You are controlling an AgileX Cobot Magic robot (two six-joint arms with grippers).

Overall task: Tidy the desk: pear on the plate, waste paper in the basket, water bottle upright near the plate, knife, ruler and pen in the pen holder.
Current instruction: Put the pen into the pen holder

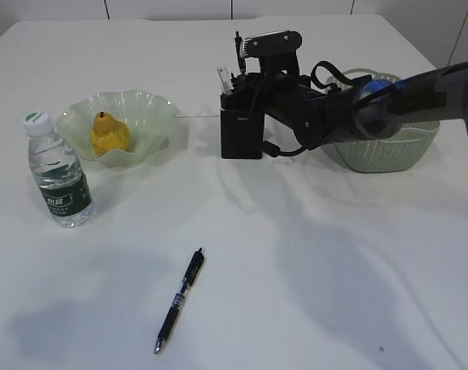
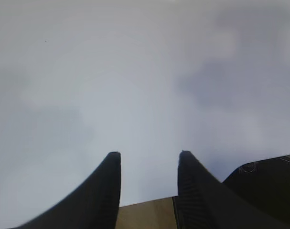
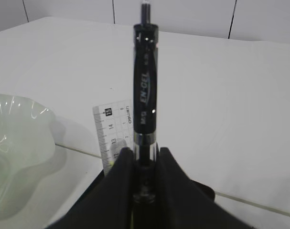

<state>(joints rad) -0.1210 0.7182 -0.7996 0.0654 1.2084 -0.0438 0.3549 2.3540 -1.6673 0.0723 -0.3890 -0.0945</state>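
The right arm and its hand [image 1: 241, 73] cover much of the sage-green woven plastic basket [image 1: 403, 150], so its contents cannot be seen, and they also hide the top of the matte black square pen holder [image 1: 240, 132]. In the right wrist view the clear plastic ruler [image 3: 112, 133] and the black gel pen [image 3: 145, 90] disappear at their lower ends behind the hand's fingers [image 3: 118, 191], and the pale green ruffled glass plate [image 3: 16, 143] is cut by the left edge. The left wrist view is blurred: white bench [image 2: 135, 71], brown floor and a black thing beyond its edge, and the left hand [image 2: 149, 181], cropped at the bottom.
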